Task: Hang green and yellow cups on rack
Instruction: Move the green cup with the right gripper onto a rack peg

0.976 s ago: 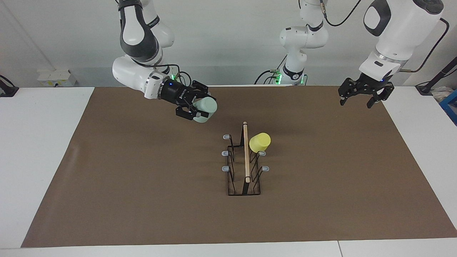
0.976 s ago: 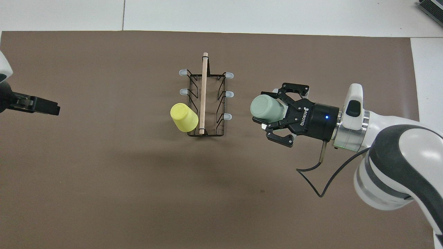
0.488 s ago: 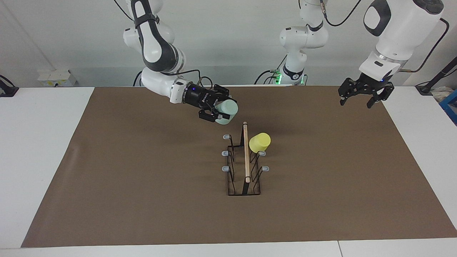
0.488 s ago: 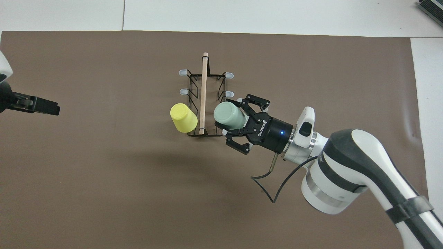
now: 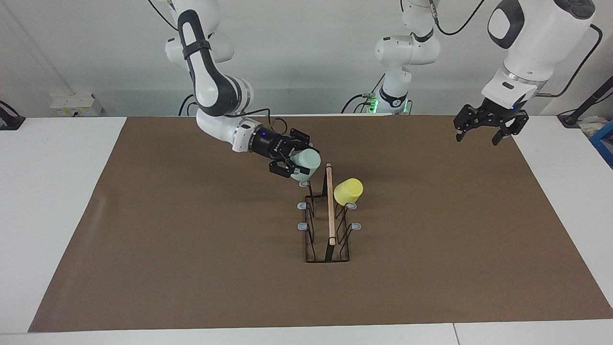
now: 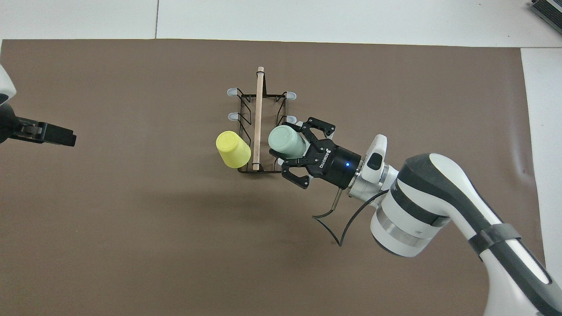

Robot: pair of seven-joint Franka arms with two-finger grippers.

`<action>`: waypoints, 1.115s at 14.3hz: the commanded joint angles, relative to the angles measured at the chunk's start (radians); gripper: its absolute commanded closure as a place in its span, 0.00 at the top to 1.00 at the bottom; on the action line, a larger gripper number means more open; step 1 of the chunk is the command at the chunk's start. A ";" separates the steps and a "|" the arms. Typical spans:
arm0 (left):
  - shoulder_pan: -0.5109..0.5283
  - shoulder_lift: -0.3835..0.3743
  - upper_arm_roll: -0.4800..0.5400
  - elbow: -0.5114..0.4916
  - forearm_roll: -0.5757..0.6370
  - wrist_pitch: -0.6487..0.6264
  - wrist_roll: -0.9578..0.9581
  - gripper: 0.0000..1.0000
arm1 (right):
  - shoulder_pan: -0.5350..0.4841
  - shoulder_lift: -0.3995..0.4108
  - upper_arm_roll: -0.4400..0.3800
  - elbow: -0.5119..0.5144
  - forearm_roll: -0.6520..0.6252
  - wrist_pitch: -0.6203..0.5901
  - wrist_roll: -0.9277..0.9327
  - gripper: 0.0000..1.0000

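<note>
Right now my right pincer [image 5: 298, 165] [image 6: 293, 151] is clamped on the green cup [image 5: 304, 163] [image 6: 286, 142], holding it tilted with its closed bottom pointing up and toward the rack's wooden bar [image 5: 330, 203] [image 6: 258, 117]. The cup hangs over the prong of the rack [image 5: 327, 225] [image 6: 261, 131] that stands closest to my bases on the right arm's side, and covers that prong's pad in the overhead view only; I cannot tell whether the cup touches it.

The rack stands near the middle of the brown mat [image 5: 191, 249] [image 6: 131, 241] on the worktop [image 5: 48, 191] [image 6: 307, 17], its long bar running from the robots' edge toward the edge away from us. On the rack's left-arm side, the yellow cup [image 5: 348, 191] [image 6: 233, 149] sits upside down and leaning on the prong nearest the robots' edge. Four grey-padded prongs show bare.

My left pincer [image 5: 484, 130] [image 6: 55, 136] hangs in the air with its fingers spread wide and nothing in them, over the left arm's end of the mat, about level with the rack; that arm waits.
</note>
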 commanded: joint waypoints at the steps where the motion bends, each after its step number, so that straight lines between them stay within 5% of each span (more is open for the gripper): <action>1: 0.015 -0.018 -0.009 -0.018 -0.015 -0.004 0.008 1.00 | 0.011 0.032 -0.002 0.018 0.059 0.007 -0.061 0.00; 6: 0.015 -0.018 -0.009 -0.018 -0.015 -0.004 0.008 1.00 | 0.007 0.153 -0.003 0.033 0.142 -0.102 -0.170 0.00; 16: 0.013 -0.018 -0.009 -0.018 -0.015 -0.004 0.008 1.00 | -0.007 0.197 -0.012 -0.048 0.183 -0.203 -0.266 0.00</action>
